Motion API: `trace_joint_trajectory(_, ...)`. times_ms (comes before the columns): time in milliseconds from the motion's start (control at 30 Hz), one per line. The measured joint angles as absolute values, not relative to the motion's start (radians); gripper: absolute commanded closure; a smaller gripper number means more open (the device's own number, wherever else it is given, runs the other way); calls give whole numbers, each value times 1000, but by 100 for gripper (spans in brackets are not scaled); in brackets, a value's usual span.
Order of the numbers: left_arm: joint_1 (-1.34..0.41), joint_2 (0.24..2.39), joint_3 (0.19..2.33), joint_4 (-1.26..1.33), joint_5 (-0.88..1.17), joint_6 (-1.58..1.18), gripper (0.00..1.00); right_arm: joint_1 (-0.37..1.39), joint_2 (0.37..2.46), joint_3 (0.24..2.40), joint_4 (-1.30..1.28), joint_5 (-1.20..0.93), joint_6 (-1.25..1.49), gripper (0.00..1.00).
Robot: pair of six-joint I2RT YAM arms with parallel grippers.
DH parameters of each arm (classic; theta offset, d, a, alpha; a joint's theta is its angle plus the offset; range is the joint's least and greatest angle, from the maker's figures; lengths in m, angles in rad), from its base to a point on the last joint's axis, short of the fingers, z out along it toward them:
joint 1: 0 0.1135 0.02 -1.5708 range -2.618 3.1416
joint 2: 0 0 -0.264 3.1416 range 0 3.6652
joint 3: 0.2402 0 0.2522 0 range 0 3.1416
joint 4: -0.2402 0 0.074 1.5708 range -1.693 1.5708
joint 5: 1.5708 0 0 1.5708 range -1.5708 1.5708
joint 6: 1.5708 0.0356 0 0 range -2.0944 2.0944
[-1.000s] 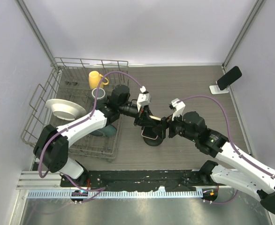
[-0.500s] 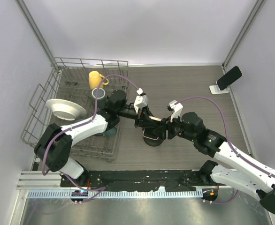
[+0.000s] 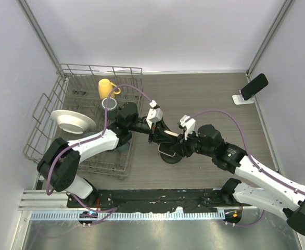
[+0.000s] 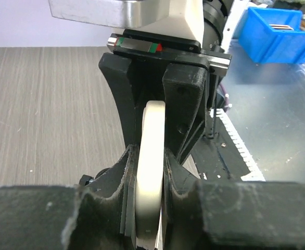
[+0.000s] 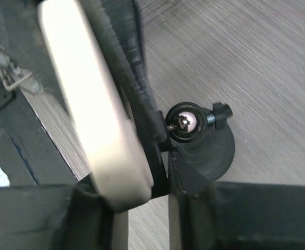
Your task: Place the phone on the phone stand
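Observation:
A cream phone (image 3: 168,136) is held edge-up at the table's middle, just above a black holder with a round base (image 3: 169,155) and ball joint (image 5: 185,121). My left gripper (image 3: 160,133) is shut on it; the phone's rim (image 4: 151,172) stands between my fingers (image 4: 111,192). My right gripper (image 3: 177,143) meets it from the other side and is shut on the phone (image 5: 90,104), with the holder's black clamp plate also between its jaws. The white phone stand (image 3: 239,99) sits at the back right, far from both grippers, with a black phone (image 3: 254,86) leaning on it.
A wire dish rack (image 3: 48,112) fills the left side, holding a yellow mug (image 3: 105,87), a white bowl (image 3: 72,121) and a dark cup (image 3: 110,104). A blue bin (image 4: 277,34) shows off the table's near edge. Side walls stand close.
My right gripper has lowered slightly and closed in on the cream phone. The left gripper stayed nearly in place, still holding the phone.

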State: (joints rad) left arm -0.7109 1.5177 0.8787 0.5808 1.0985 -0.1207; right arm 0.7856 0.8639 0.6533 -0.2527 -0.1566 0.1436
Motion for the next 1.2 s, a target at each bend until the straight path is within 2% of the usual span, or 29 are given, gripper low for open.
trace_joint_trajectory(100,-711,1502,844,624,1113,-119,100,794,863,654,-262,-172,97,99)
trace_joint_trajectory(767,-806,1425,681,839,805,-119,100,803,798,637,-324,-48,388,99)
trace_joint_trajectory(800,-809,1425,681,841,799,-119,100,803,797,637,-329,-46,401,93)
trace_joint_trajectory(833,-810,1424,680,841,794,-119,99,802,796,637,-331,-46,412,82)
trace_joint_trajectory(867,-811,1424,680,841,791,-120,95,800,796,637,-333,-45,421,62)
trace_joint_trajectory(900,-812,1424,680,840,787,-121,86,800,796,638,-335,-45,422,55)
trace_joint_trajectory(933,-813,1423,680,838,784,-123,84,798,796,640,-344,-45,424,49)
trace_joint_trajectory(967,-815,1420,680,832,778,-123,80,797,796,646,-355,-45,424,39)
trace_joint_trajectory(1000,-818,1416,680,822,773,-123,71,797,797,650,-364,-45,424,34)
trace_joint_trajectory(1033,-821,1411,681,812,768,-120,66,796,797,658,-385,-42,439,26)
trace_joint_trajectory(1100,-831,1408,685,788,732,-84,54,794,796,678,-414,-41,472,22)
trace_joint_trajectory(1200,-832,1407,685,732,697,-64,45,794,785,718,-456,-43,480,21)
